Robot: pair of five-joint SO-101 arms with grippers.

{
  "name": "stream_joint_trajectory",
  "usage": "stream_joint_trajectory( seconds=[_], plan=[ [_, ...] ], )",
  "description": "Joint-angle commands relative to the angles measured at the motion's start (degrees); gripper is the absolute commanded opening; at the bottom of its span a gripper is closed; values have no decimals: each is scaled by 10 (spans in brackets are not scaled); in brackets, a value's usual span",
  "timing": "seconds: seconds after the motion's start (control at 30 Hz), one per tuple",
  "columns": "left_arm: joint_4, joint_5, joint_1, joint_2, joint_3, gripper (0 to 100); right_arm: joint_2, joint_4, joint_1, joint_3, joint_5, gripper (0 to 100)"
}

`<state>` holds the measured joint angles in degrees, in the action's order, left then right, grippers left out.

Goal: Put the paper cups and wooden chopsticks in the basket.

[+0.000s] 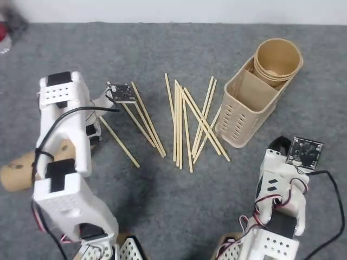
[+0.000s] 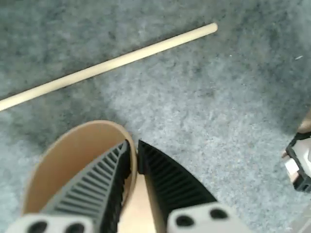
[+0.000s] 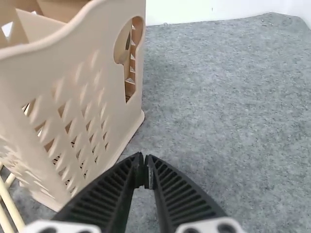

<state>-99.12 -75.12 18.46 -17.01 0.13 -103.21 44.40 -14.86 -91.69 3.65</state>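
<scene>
Grey carpet (image 1: 162, 49): one basket (image 1: 246, 116), two toppled cups (image 1: 16, 173)

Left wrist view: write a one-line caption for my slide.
Left gripper pinches the rim of a paper cup, one finger inside it, with a wooden chopstick lying nearby on the grey mat.

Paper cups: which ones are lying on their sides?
The cup beside the left arm, rim pinched by the left gripper, and another at the far left; the other cups stand stacked in the basket.
</scene>
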Motion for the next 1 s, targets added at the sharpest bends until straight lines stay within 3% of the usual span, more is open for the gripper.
stream_joint_trajectory(
  seconds=[0.0,0.17,0.27,0.4,0.57,0.67,0.8,0.97],
  plan=[
    [-16,-9,-1,74,0,10,-7,-12,7,4,9,9],
    [-16,25,-26,177,-27,10,-7,-12,33,3,31,9],
    [-15,78,-86,248,-53,10,-7,-10,37,3,37,8],
    [-13,178,-213,328,-116,10,-7,-9,34,3,37,9],
    [-9,356,-398,345,-257,9,-8,-9,22,4,37,8],
    [48,466,-453,306,-345,9,-8,-12,-4,5,34,8],
    [183,611,-468,244,-413,10,-8,-12,-22,6,-1,8],
    [345,612,-530,171,-427,10,-8,-15,-25,3,-1,8]
  ],
)
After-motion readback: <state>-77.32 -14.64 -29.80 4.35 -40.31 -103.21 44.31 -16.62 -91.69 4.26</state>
